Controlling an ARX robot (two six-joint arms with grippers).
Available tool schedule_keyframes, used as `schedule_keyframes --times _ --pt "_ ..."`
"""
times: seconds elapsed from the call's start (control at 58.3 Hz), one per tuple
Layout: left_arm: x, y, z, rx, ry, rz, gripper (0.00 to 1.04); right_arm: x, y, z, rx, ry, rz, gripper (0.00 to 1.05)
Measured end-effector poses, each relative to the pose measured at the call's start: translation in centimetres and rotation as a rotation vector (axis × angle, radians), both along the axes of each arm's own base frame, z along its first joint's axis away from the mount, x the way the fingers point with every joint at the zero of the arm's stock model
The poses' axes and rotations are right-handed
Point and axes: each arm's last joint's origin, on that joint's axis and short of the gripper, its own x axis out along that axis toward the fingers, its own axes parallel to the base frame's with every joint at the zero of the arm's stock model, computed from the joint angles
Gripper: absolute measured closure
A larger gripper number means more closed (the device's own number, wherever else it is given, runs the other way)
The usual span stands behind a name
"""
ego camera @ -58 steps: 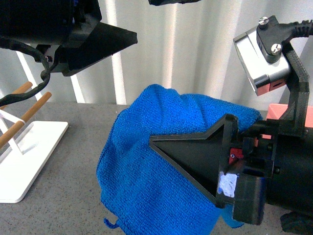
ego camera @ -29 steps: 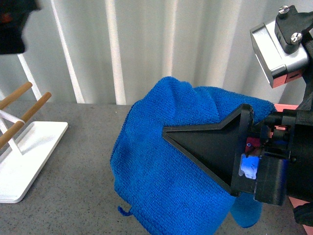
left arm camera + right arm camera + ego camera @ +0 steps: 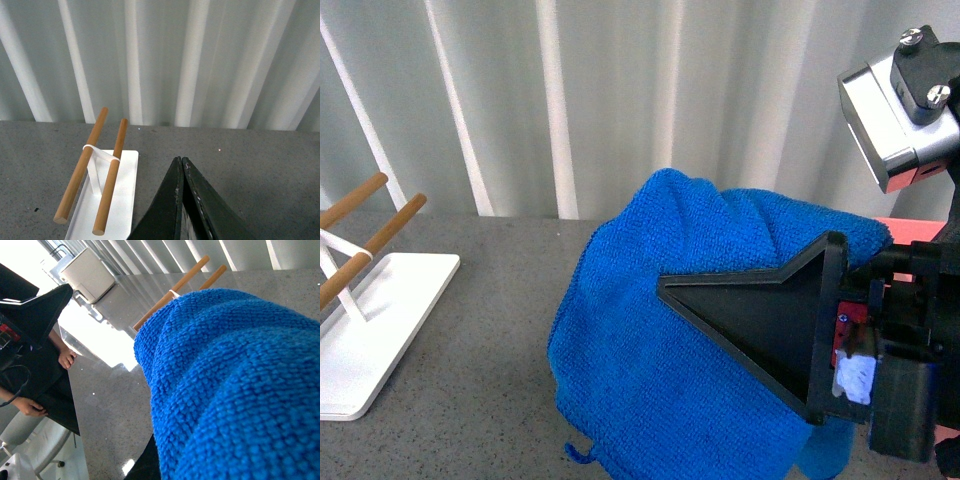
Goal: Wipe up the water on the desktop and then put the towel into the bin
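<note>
A blue towel (image 3: pixel 650 340) hangs bunched over the dark grey speckled desktop (image 3: pixel 470 400), in the middle of the front view. My right gripper (image 3: pixel 670 290) is shut on the towel, and its black triangular finger lies across the cloth. In the right wrist view the towel (image 3: pixel 240 390) covers the jaws. A sliver of the salmon-pink bin (image 3: pixel 917 229) shows behind the right arm. My left gripper (image 3: pixel 179 161) is shut on nothing above the desktop (image 3: pixel 250 165), out of the front view. No water shows on the parts of the desktop in view.
A white rack base (image 3: pixel 380 330) with wooden rods (image 3: pixel 375 230) stands at the left of the desktop. The rack (image 3: pixel 117 200) lies just left of my left gripper. A ribbed white wall (image 3: pixel 620 100) runs along the back edge.
The left arm has left the upper left of the front view. My right gripper has carried the towel a little to the right.
</note>
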Motion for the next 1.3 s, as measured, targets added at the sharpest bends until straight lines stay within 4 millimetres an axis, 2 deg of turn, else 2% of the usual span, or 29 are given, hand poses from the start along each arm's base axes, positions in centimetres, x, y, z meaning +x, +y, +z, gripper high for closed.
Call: schedule_keyframes --times 0.378,1.304 --pt "-2.2 1.7 -1.0 0.0 0.001 0.007 1.01 -0.2 0.1 0.0 -0.001 0.0 0.003 1.0" --pt "-4.9 1.8 -1.0 -0.001 -0.033 0.006 1.01 -0.8 0.1 -0.7 -0.011 0.013 -0.007 1.0"
